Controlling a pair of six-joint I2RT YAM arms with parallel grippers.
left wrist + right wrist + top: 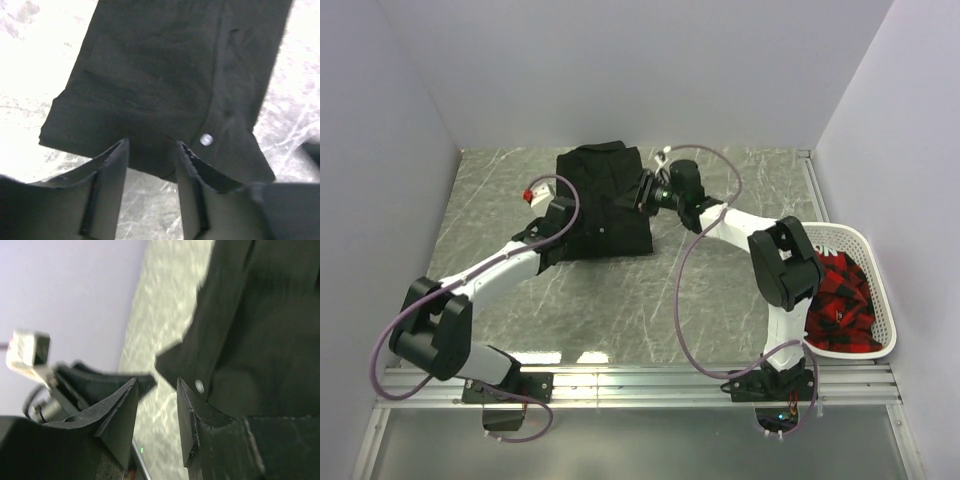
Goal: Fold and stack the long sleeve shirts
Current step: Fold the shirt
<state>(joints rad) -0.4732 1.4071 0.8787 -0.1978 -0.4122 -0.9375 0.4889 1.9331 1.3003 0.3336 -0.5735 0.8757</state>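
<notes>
Left gripper (pixel 152 145) and right gripper (pixel 157 384) flank a folded, plain black collared cloth shirt (pixel 605 195)

Both arms stretch forward over the grey marbled table (pixel 720 290). The shirt lies near the table's far middle. The left arm reaches low to its left edge, fingers partly apart with nothing between them. The right arm bends at the elbow to the right edge, fingers likewise apart and empty. At the far right, a white plastic basket (pixel 886 290) holds red-and-black plaid cloth (pixel 840 300).
</notes>
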